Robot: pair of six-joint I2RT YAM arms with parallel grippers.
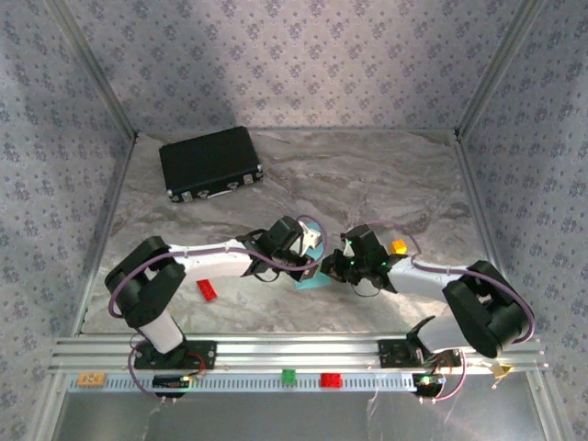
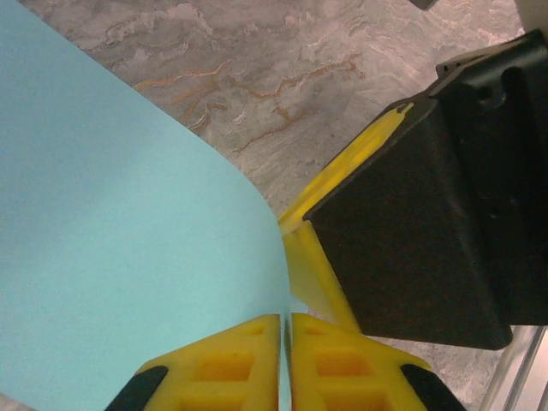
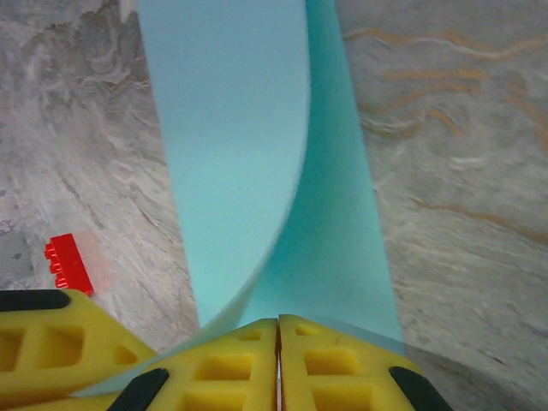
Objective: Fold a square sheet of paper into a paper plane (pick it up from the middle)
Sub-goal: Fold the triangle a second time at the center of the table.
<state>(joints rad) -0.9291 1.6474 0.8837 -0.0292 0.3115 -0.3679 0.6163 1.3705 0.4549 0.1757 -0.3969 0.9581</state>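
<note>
Right wrist: left gripper (image 2: 285, 338) and right gripper (image 3: 278, 342) clamp the square sheet of paper (image 3: 231, 128) right of the red brick (image 3: 67, 261); I'd align edges before creasing.

1. Top view first: the square sheet of paper (image 1: 307, 279) is mostly hidden where the left arm (image 1: 211, 262) and right arm (image 1: 432, 276) meet, and cyan parts peek out above and below.
2. Left wrist: the left gripper (image 2: 285, 320) is pinched on the sheet, its fingers chopped by the bottom edge. The paper runs off left and bottom.
3. Right wrist: the right gripper (image 3: 278, 324) is clamped too, its pads cut off below, and the sheet exits the top.
4. The orange item (image 1: 399, 246) is a small toy brick.
5. The tan tag (image 1: 90, 378) on the rail is unreadable.
</note>
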